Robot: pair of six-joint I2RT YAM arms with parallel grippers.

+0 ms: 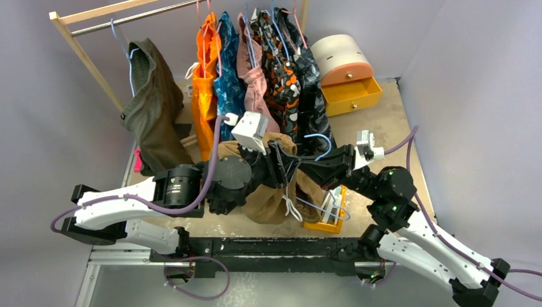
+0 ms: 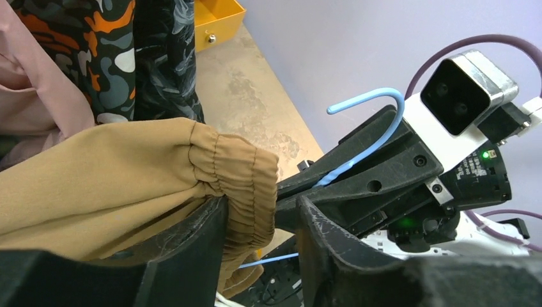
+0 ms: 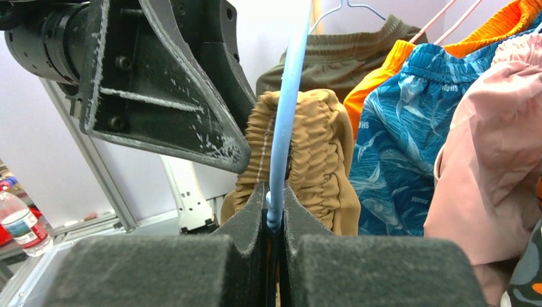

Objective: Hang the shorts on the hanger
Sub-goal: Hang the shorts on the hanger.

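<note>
The tan-brown shorts (image 1: 265, 201) hang bunched between the two arms at the table's middle. My left gripper (image 1: 281, 161) is open. The gathered waistband (image 2: 243, 185) lies between its jaws against the left finger (image 2: 192, 243), with a gap to the right finger (image 2: 332, 243). My right gripper (image 1: 308, 167) is shut on the light-blue hanger (image 1: 319, 134), whose hook points up. In the right wrist view the hanger's rod (image 3: 284, 115) rises from the closed jaws (image 3: 273, 192) in front of the waistband (image 3: 319, 141). The hook also shows in the left wrist view (image 2: 374, 94).
A wooden rack (image 1: 83, 48) at the back holds a dark olive garment (image 1: 150, 109), orange shorts (image 1: 206, 83) and several patterned ones. A cream box with an open yellow drawer (image 1: 351, 96) stands back right. A yellow tray (image 1: 323, 224) lies under the hanger.
</note>
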